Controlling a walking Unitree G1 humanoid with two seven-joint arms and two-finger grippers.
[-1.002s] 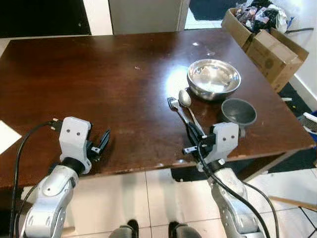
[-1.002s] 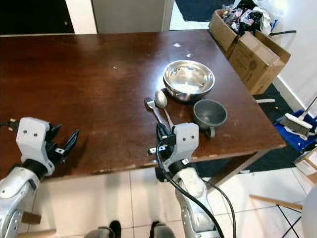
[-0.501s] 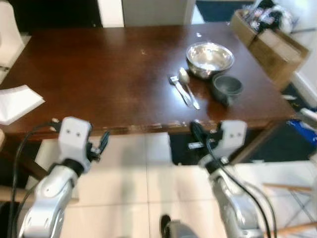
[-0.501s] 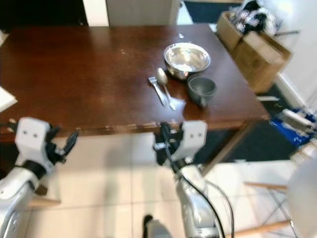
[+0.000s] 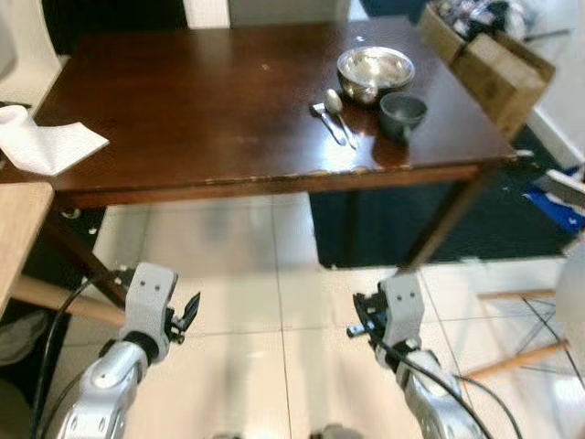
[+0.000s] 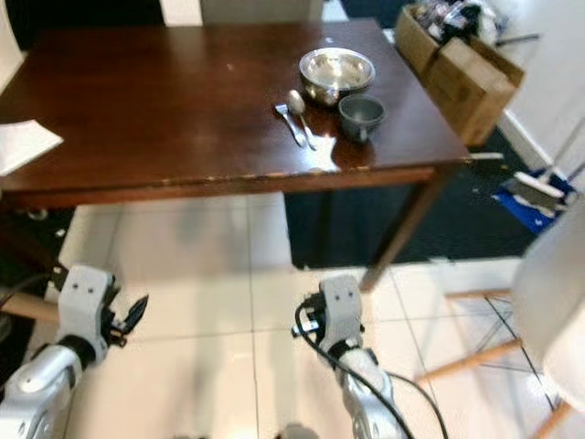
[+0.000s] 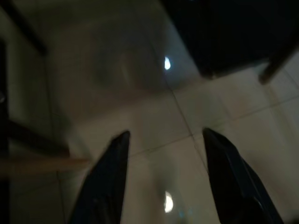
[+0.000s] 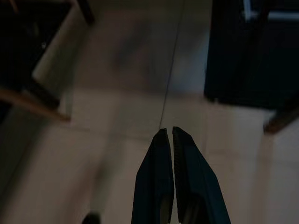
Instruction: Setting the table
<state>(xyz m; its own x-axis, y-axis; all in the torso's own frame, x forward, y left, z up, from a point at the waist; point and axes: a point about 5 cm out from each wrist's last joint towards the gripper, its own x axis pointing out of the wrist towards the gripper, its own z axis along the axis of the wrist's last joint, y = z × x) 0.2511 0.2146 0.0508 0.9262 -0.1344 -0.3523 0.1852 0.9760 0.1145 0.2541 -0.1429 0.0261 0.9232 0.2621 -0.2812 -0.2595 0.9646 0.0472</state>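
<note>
Table: dark brown wooden table in the upper half of the head view, seen from a standing distance, with pale floor tiles below it.
Place setting: all grouped at the upper right of the tabletop, near the right edge.
Bowl: shiny round steel bowl, the farthest piece of the group.
Cup: small dark grey cup, just beside the bowl on its near right side.
Cutlery: 1 silver spoon and 1 silver fork, lying side by side just left of the cup, handles pointing toward the near table edge.
Paper towel: white roll with a flat sheet unrolled at the left end of the table, partly over the edge.
Left gripper: left gripper at the lower left of the frame, low over the tiles and well apart from the table; in the left wrist view its 2 black fingers stand wide apart with nothing between them.
Right gripper: right gripper at the lower centre-right, also over the tiles; in the right wrist view its fingers are pressed together and hold nothing.
Surroundings: brown cardboard boxes at the upper right, pale wooden surface at the left edge.
</note>
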